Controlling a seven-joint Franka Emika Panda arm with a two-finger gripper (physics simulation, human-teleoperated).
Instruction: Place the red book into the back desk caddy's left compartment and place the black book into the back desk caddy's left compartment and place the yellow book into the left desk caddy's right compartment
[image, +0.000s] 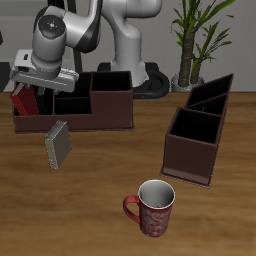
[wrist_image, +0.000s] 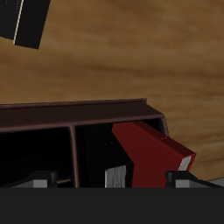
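Observation:
The red book (image: 20, 101) leans tilted inside the end compartment of the back desk caddy (image: 95, 118), the one farthest from the other caddy. In the wrist view the red book (wrist_image: 154, 149) rests against the wall of the caddy (wrist_image: 79, 112). My gripper (image: 36, 90) hangs just above that compartment, open, with its fingers (wrist_image: 187, 179) apart and nothing between them. The black book (image: 58, 145) stands tilted on the table just in front of the back caddy; it also shows in the wrist view (wrist_image: 31, 22). The yellow book is out of view.
The left desk caddy (image: 196, 135) stands across the table, beside a potted plant (image: 195, 40) farther back. A red and white mug (image: 152, 208) stands near the table's front edge.

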